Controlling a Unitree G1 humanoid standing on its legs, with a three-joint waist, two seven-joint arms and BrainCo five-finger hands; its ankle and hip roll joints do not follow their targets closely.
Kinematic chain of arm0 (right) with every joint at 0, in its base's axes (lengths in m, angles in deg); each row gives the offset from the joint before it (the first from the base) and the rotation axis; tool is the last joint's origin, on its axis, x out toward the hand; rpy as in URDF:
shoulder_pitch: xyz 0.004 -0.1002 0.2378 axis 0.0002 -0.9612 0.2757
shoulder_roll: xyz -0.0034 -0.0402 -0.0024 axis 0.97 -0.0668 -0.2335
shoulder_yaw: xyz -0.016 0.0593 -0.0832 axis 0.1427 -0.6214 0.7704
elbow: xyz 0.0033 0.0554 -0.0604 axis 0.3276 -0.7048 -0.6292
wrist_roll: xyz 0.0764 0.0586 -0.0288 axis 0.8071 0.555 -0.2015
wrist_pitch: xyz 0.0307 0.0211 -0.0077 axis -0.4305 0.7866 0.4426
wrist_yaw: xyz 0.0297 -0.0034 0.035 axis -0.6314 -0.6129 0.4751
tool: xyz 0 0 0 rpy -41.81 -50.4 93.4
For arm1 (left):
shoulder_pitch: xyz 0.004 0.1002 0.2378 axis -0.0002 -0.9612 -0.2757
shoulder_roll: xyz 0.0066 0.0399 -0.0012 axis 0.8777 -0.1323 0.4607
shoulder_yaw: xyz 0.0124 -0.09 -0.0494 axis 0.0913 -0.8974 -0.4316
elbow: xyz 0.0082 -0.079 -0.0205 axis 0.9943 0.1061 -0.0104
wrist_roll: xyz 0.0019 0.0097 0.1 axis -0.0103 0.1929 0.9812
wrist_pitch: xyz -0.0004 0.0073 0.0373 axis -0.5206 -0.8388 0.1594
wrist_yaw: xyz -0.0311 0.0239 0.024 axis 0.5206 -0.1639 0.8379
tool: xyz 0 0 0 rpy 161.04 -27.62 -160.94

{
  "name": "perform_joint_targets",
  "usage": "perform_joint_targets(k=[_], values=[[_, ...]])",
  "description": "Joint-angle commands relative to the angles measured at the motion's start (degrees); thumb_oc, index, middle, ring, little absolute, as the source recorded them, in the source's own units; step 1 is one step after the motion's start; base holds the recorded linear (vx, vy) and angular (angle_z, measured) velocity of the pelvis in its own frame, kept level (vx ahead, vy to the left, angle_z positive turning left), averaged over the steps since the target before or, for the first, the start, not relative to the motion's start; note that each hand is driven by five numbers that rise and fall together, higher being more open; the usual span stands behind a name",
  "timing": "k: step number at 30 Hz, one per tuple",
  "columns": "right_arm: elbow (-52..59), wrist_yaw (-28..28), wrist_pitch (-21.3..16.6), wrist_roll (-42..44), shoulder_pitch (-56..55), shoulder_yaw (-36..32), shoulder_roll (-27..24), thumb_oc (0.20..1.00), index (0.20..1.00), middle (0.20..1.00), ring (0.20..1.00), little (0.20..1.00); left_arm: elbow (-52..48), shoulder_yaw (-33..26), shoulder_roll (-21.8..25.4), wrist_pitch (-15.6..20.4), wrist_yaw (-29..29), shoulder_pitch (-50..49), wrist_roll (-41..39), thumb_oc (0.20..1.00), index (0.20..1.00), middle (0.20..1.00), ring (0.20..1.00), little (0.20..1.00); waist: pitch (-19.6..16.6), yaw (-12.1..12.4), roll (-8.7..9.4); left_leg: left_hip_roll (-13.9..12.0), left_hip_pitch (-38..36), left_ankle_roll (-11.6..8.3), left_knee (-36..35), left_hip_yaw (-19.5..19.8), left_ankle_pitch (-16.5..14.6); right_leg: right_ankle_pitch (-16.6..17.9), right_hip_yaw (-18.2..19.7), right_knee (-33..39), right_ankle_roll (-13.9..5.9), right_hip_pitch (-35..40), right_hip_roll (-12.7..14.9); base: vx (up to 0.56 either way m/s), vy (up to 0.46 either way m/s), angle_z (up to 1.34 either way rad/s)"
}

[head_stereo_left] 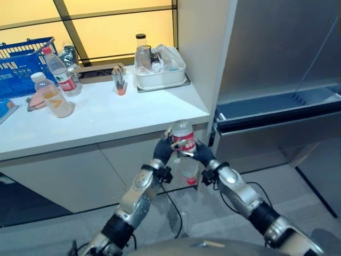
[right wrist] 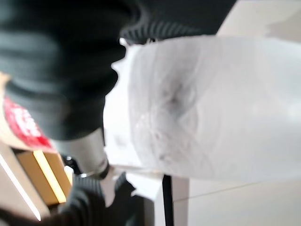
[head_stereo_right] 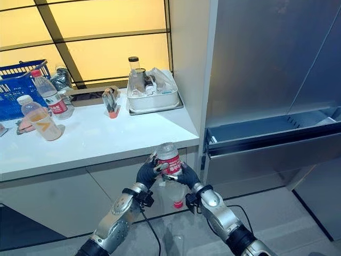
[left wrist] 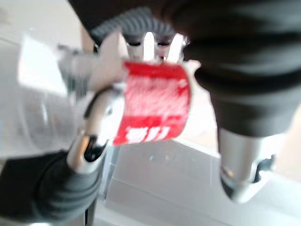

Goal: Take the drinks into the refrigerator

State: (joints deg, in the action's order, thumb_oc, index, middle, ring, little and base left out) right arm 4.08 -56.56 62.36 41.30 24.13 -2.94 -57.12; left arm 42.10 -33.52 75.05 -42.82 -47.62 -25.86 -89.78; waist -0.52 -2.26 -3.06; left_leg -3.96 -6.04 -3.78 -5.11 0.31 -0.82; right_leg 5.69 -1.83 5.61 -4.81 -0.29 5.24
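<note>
A clear drink bottle with a red label (head_stereo_left: 184,141) hangs upside down in front of the counter's edge, its red cap (head_stereo_left: 190,181) pointing at the floor. My left hand (head_stereo_left: 162,151) is open on its left and my right hand (head_stereo_left: 204,153) grips it from the right, fingers curled round the label zone. The left wrist view has the red label (left wrist: 155,108) between the fingers (left wrist: 96,127) and thumb. In the right wrist view the clear bottle body (right wrist: 207,108) lies against the hand's dark cover (right wrist: 56,70). The refrigerator drawer (head_stereo_left: 277,118) stands pulled open at the right.
On the white counter (head_stereo_left: 117,120) stand an orange drink bottle (head_stereo_left: 52,96), a red-labelled water bottle (head_stereo_left: 61,72), a blue basket (head_stereo_left: 21,61), a small holder (head_stereo_left: 120,79) and a white tray (head_stereo_left: 160,77) with a jar. The steel refrigerator door (head_stereo_left: 282,42) rises above the drawer.
</note>
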Motion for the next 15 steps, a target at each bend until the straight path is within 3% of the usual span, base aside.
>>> perform_joint_targets(k=[1, 15], values=[[1.02, -3.52, -6.99, 2.32, 4.82, -12.63, -2.02, 0.2, 0.2, 0.2, 0.2, 0.2, -2.16, -4.72, 3.32, 5.16, 1.93, -0.53, 1.03, 1.0, 1.0, 1.0, 1.0, 1.0, -1.62, 0.38, 4.15, 2.86, 1.58, 1.69, 0.72, 0.13, -2.51, -5.13, 0.51, -1.12, -1.91, 3.01, 2.01, 0.0, -0.003, 0.03], [4.07, -4.58, -8.51, 2.01, 3.63, -19.3, -3.74, 0.2, 0.2, 0.2, 0.2, 0.2, 7.2, -6.79, 4.77, 3.97, 3.32, -6.35, 8.87, 1.0, 1.0, 1.0, 1.0, 1.0, -1.78, 0.57, 4.09, 2.91, 1.93, 1.82, 0.79, -0.07, -2.52, -5.13, 0.78, -1.06, -2.04, 2.65, 1.9, 0.0, 0.0, 0.0]])
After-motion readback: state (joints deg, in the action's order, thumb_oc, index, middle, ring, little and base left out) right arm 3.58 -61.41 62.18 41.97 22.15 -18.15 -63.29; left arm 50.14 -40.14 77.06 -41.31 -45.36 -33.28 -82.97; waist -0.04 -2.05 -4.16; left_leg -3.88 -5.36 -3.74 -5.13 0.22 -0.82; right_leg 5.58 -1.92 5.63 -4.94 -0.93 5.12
